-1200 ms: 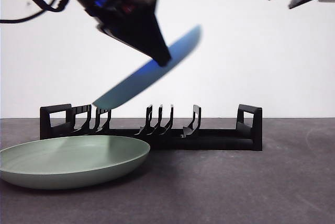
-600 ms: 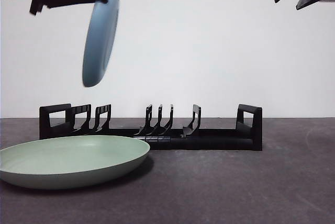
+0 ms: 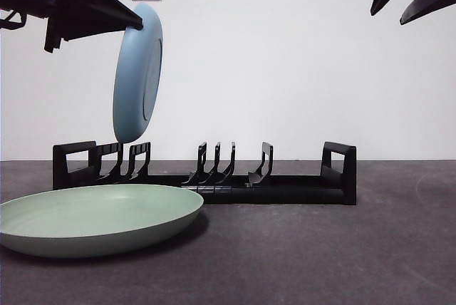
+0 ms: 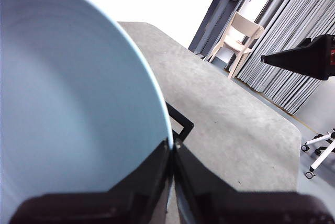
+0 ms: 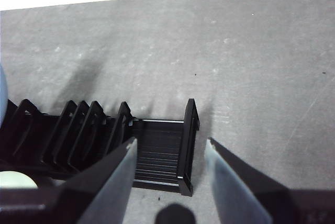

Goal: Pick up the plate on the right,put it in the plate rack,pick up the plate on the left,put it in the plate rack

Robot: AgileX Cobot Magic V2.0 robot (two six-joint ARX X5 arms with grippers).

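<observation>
- Left gripper [image 3: 137, 23] clamped on the rim of the blue plate [image 3: 137, 73], held near upright, lower edge just above the leftmost prongs of the plate rack [image 3: 206, 177].
- Green plate [image 3: 96, 218] flat on the dark worktop [image 3: 320, 255], in front of the rack's left end.
- Right gripper [image 5: 170, 148] high over the rack's right end, jaws spread, holding nothing.
</observation>
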